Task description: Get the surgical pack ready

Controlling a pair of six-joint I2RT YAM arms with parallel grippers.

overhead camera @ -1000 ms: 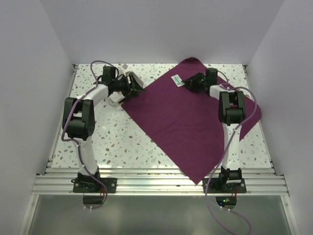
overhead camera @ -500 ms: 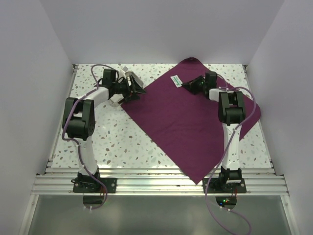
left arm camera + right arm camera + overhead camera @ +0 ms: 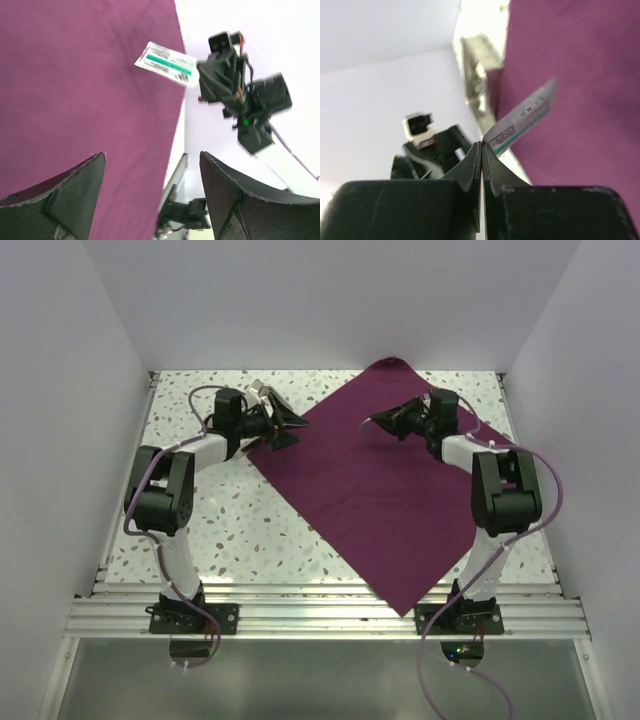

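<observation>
The plum-purple cloth (image 3: 390,490) lies spread flat as a diamond on the speckled table. My right gripper (image 3: 380,423) is shut on a small white packet with a green stripe (image 3: 526,116) and holds it by one end in the air above the cloth's far part. The packet also shows in the left wrist view (image 3: 166,63). My left gripper (image 3: 289,422) is open and empty, just over the cloth's left corner, its fingers (image 3: 60,200) wide apart. The steel tray is partly in view behind my left gripper; the scissors and gauze are out of view.
White walls close in the table on the left, back and right. The cloth's far corner (image 3: 392,363) rides up the back wall. An aluminium rail (image 3: 320,610) runs along the near edge.
My right gripper has lifted the packet off the cloth, and its elbow has swung out to the right. My left gripper has moved a little right over the cloth's corner.
</observation>
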